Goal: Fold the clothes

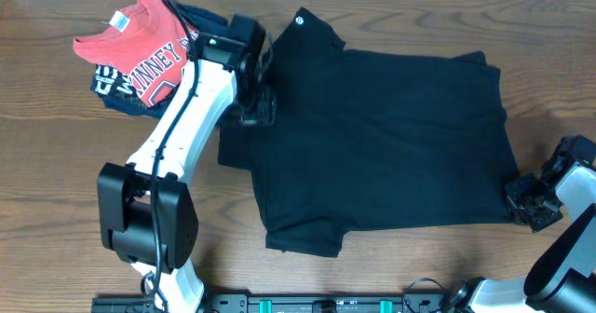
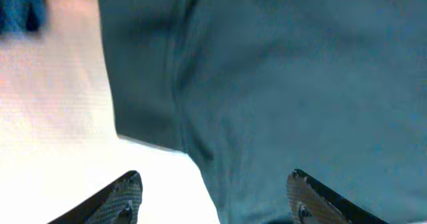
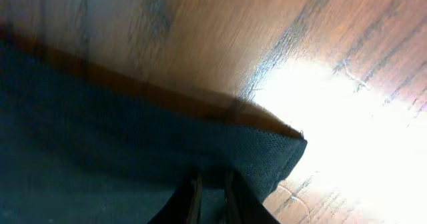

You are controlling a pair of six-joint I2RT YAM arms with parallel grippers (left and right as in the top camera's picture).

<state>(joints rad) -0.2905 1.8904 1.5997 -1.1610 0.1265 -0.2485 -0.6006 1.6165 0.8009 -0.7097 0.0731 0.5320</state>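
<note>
Large plain black soft-fabric T-shirt spread flat at centre of overhead view, on brown wooden table. Left gripper over shirt's upper-left sleeve edge, jaws apart, holding nothing. Right gripper at lower right, pinched on hem corner. Risk: shallow corner pinch slips on lift; one-sided pull drags and bunches fabric.

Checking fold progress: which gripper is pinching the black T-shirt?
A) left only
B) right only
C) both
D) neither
B: the right gripper is closed on a corner of the black T-shirt, while the left gripper hangs open above the fabric.
</note>
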